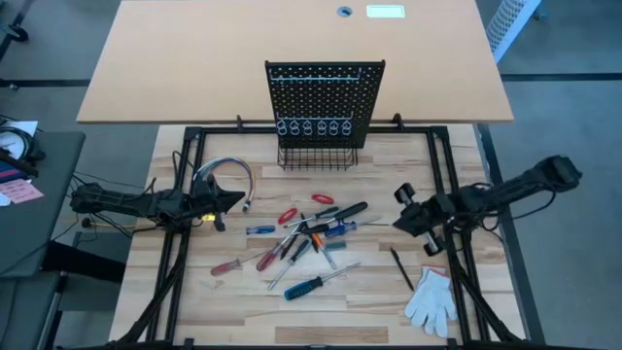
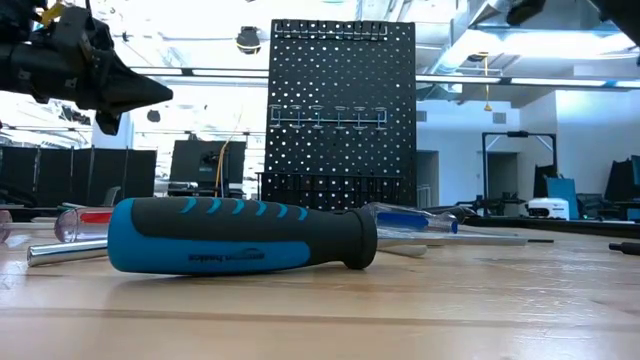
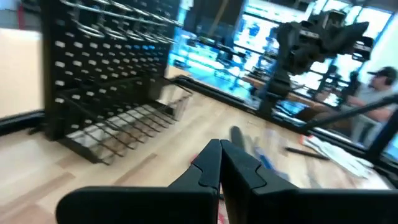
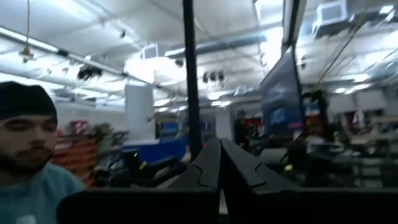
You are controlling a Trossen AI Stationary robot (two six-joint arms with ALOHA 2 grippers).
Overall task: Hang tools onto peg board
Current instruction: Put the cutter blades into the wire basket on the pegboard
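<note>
Peg board bare, tools not yet hung.

The peg board (image 1: 325, 97) is seen upright at the middle of the tabletop's (image 1: 194, 301) far edge, its ring holders (image 1: 313, 127) and wire basket (image 1: 317, 157) holding nothing. The tools (image 1: 309, 238) are scattered flat at the tabletop's centre, with a blue-handled screwdriver (image 2: 240, 236) nearest the front edge; a white glove (image 1: 432, 297) lies toward the front right corner. The left tool (image 1: 236, 200) is held above the left side, pinched fully together and carrying nothing; the right tool (image 1: 400, 222) hangs above the right side, likewise closed and empty. The whole task is judged to remain.
</note>
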